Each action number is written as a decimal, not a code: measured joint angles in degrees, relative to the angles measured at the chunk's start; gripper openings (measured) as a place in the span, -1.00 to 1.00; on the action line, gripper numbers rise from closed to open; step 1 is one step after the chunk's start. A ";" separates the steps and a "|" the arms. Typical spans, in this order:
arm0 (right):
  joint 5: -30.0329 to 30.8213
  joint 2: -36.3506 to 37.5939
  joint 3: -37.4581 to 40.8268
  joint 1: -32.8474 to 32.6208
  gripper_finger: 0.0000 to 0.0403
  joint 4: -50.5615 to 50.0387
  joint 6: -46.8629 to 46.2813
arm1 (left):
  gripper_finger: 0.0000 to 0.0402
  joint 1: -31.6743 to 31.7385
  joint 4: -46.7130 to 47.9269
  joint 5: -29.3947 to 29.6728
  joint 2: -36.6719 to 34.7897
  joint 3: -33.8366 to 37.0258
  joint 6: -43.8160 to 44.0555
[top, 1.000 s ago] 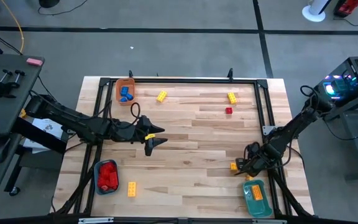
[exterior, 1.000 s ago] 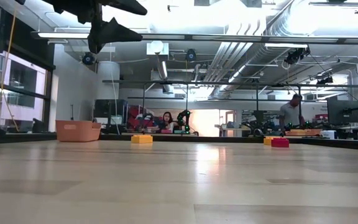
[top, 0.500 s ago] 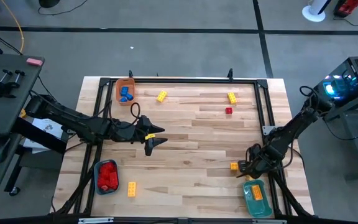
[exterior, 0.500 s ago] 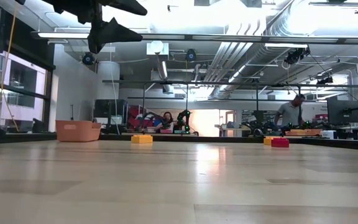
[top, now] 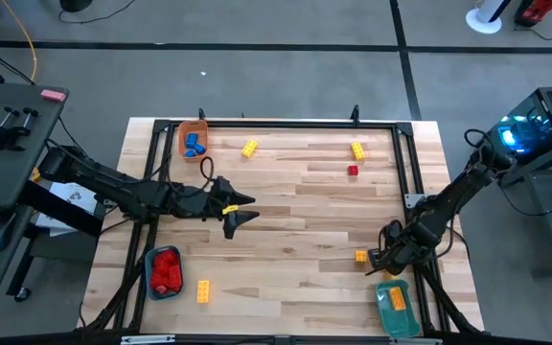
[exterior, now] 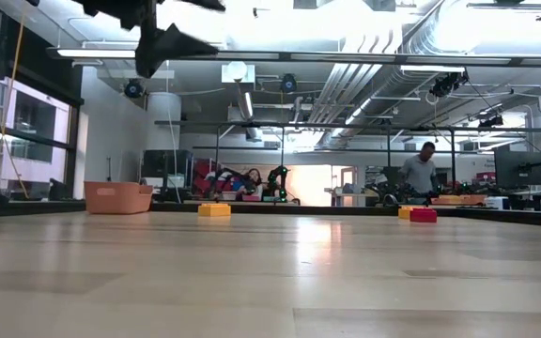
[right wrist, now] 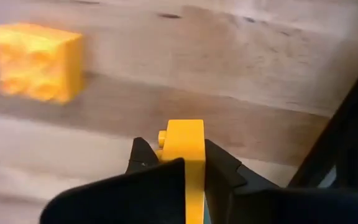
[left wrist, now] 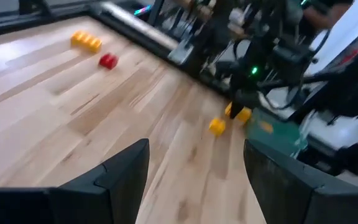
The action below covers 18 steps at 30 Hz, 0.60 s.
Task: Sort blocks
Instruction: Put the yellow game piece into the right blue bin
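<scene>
My right gripper (top: 383,260) is near the table's near right corner, just far of the teal tray (top: 394,299), shut on a yellow block (right wrist: 185,149). Another yellow block (top: 361,256) lies on the wood beside it. My left gripper (top: 242,212) hangs open and empty above the table's left middle, high in the low view (exterior: 162,23). More loose blocks rest flat on the table: two yellow ones (top: 249,148) (top: 357,149) and a red one (top: 353,171) toward the far edge, and a yellow one (top: 203,291) near the front left. My right gripper pinches the yellow block between its two fingers, one on each of its broad sides (right wrist: 194,140). The fingers point down at the table. The block stands on edge in the hold, a stud (right wrist: 161,134) showing on one side. Whether it is clear of the wood I cannot tell.
An orange tray (top: 194,127) with blue blocks stands at the far left corner. A tray (top: 151,273) of red blocks is at the near left. The teal tray holds an orange block. A black frame (top: 276,124) rims the table. People show in the room beyond.
My right gripper has shifted slightly to the right. My left gripper has risen a little in the low view. A person in the background has walked to the left.
</scene>
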<state>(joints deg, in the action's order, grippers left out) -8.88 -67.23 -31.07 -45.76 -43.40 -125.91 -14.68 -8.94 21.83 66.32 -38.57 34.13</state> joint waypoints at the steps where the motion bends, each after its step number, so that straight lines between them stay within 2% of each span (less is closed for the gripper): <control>1: 0.58 0.49 -0.96 0.00 -0.98 -1.08 0.50 | 0.22 -0.02 -1.53 -0.33 0.00 0.00 0.05; 3: 3.76 1.82 -3.50 0.00 -0.98 -4.84 0.81 | 0.22 -0.10 -4.53 -0.56 -0.02 -0.17 -2.01; 5: 10.41 3.32 -7.13 0.00 -0.99 -9.30 0.31 | 0.22 -0.13 -5.36 -0.50 -0.01 -1.23 -5.90; 7: 20.88 4.71 -11.00 0.00 -0.99 -13.27 0.17 | 0.22 -0.13 -5.51 0.96 0.42 -3.16 -11.05; 11: 46.22 6.21 -18.28 1.56 -1.00 -16.06 4.07 | 0.22 0.17 -5.68 3.33 3.10 -8.56 -22.62; 13: 57.31 6.23 -21.21 3.18 -1.00 -14.58 9.78 | 0.22 0.72 -6.12 3.16 5.56 -11.80 -27.32; 15: 65.39 6.19 -23.65 5.39 -1.00 -9.67 18.24 | 0.22 1.32 -6.78 1.38 8.74 -15.19 -30.05; 18: 69.46 6.17 -25.64 9.19 -1.00 3.14 36.51 | 0.22 2.22 -8.87 -3.67 14.19 -19.88 -31.32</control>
<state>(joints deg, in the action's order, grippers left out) 60.58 -61.06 -56.71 -36.57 -40.27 -89.40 -12.46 -17.82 18.16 80.51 -58.45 2.81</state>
